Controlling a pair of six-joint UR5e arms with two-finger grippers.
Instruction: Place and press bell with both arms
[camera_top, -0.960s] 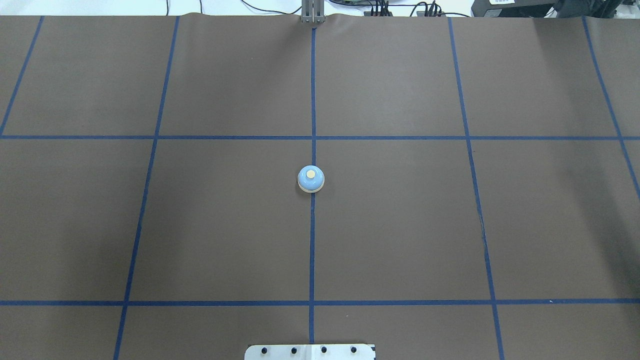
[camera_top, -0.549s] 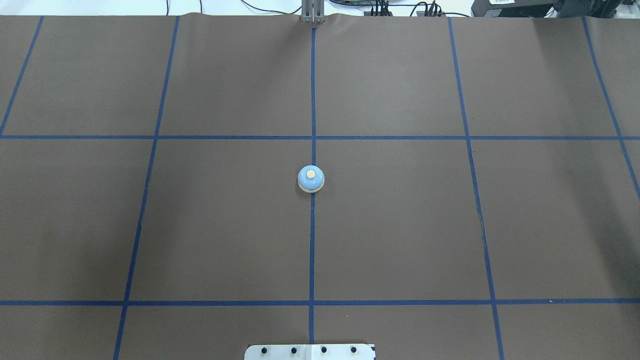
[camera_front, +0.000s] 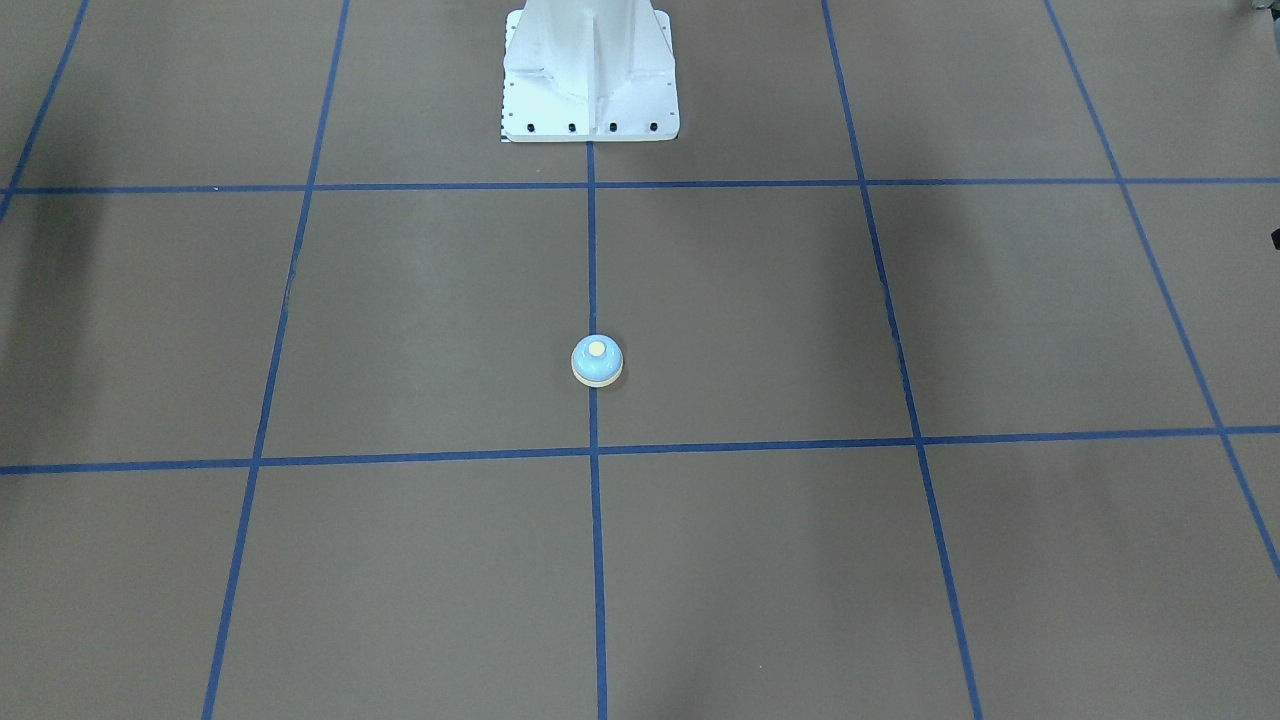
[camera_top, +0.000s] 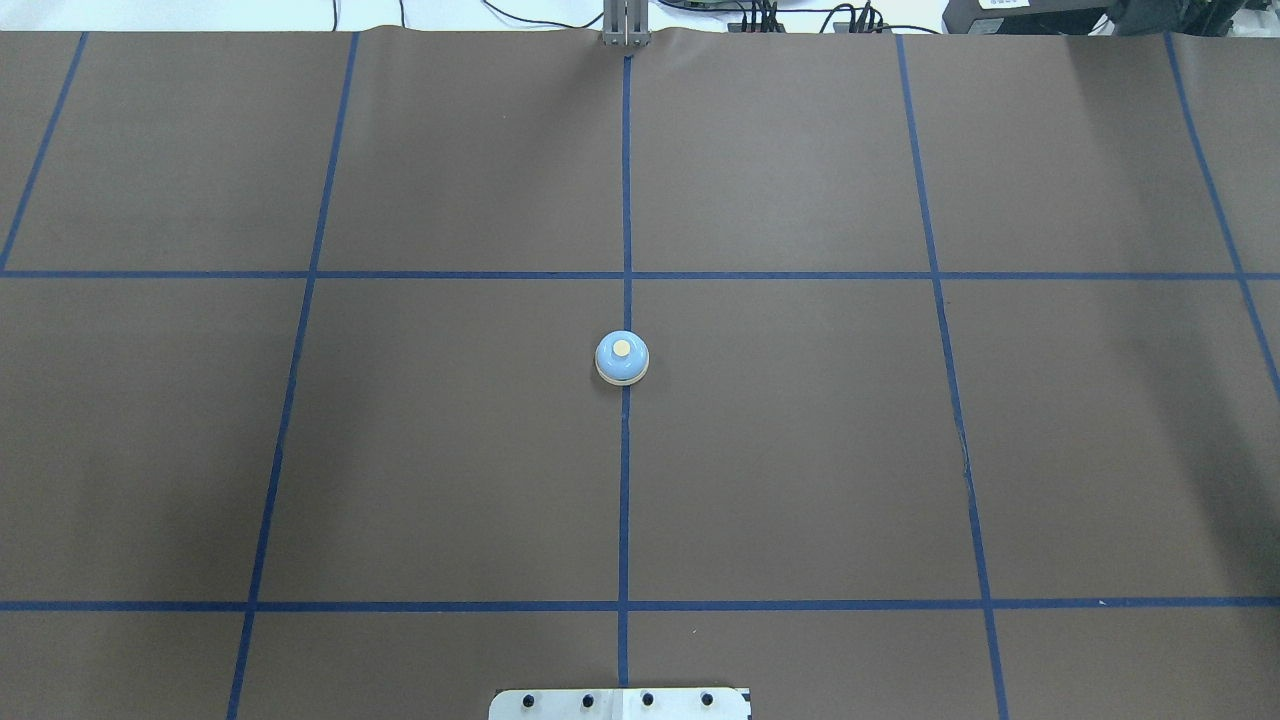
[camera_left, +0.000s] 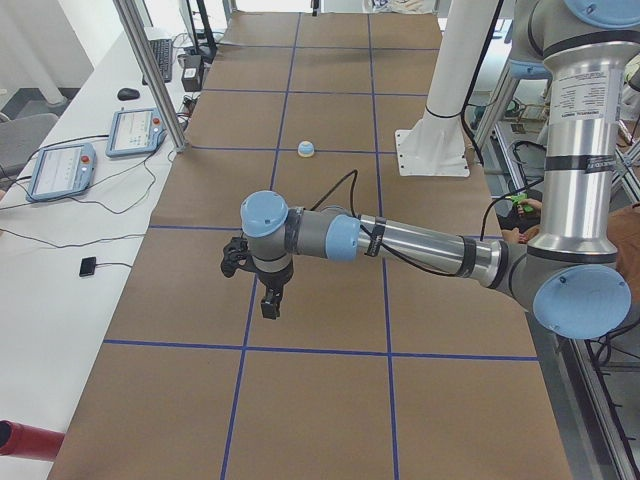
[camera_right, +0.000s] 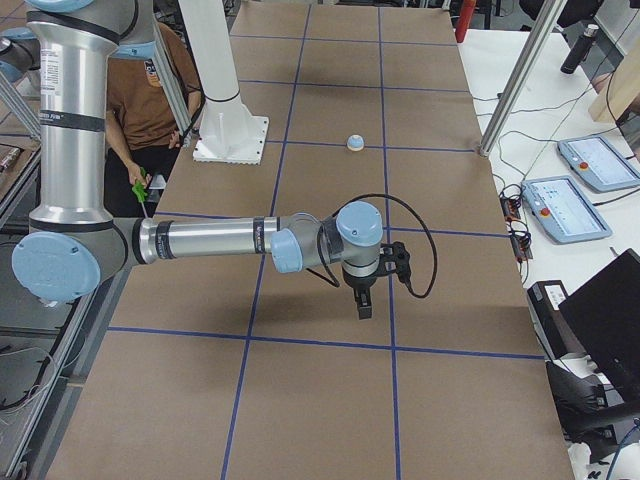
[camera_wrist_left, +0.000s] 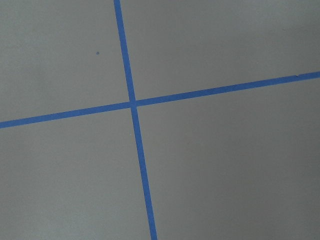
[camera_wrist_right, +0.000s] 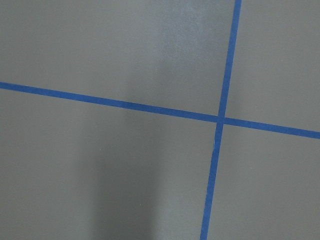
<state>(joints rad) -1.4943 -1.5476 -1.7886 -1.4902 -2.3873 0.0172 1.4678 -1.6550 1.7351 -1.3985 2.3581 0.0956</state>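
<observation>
**RISK: BELL KNOCKED, ARMS CLASH**

Bell (camera_top: 622, 358) stands upright on ctr tape line (camera_top: 625, 480), well apart from both grippers. Left gripper (camera_left: 270, 303) and right gripper (camera_right: 363, 306) hang above table (camera_top: 800, 450) w/o the bell; jaw opening: cannot tell. Hazards:
1. Off-ctr contact skids or tips the small bell.
2. 2 arms converging on 1 target may collide.

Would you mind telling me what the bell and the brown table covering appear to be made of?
The bell: smooth light-blue dome with a slight sheen, painted metal or plastic; cream button and rim, probably plastic. The table covering: likely matte brown paper, given no glare and ripples at its far edge; the grid lines look like blue tape.
</observation>
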